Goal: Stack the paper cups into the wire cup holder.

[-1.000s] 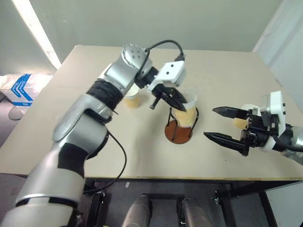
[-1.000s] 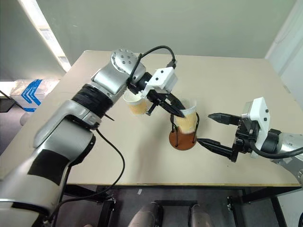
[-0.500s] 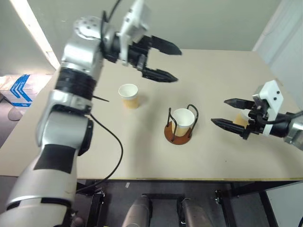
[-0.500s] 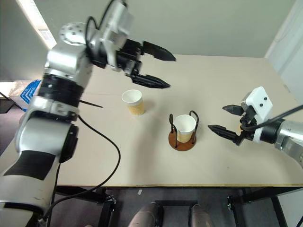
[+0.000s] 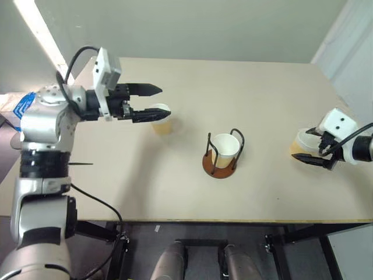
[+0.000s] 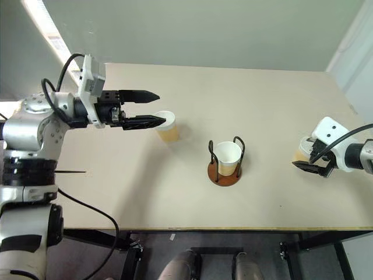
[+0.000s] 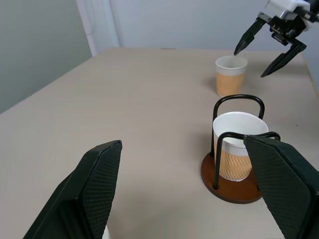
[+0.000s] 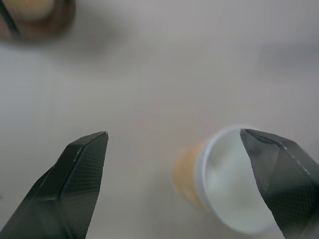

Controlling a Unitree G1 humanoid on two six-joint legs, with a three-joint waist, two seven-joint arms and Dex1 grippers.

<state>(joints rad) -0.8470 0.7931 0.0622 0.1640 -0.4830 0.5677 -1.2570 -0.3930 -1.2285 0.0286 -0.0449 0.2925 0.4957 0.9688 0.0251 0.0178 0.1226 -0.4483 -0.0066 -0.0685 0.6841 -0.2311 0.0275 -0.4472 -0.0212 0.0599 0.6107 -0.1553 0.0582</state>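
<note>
The wire cup holder [image 5: 220, 165] stands mid-table on its reddish-brown base, and one paper cup [image 5: 225, 146] sits upright inside its loops. A second paper cup [image 6: 169, 129] stands to the left of it. My left gripper [image 6: 162, 107] hangs open and empty just above and left of that cup, its lower finger crossing the rim in the head views. A third paper cup [image 8: 224, 185] stands near the right edge. My right gripper [image 8: 173, 133] is open over it, and the cup lies close to one finger [image 8: 278, 174].
The beige table [image 5: 256, 93] has broad bare room at the back and front. Its right edge lies just beyond the third cup. A blue-and-white box [image 5: 22, 104] sits on the floor to the left.
My left gripper opened and let go of the cup, which now sits in the holder. It then swung up and away to the left. My right gripper moved right and down to the cup there.
</note>
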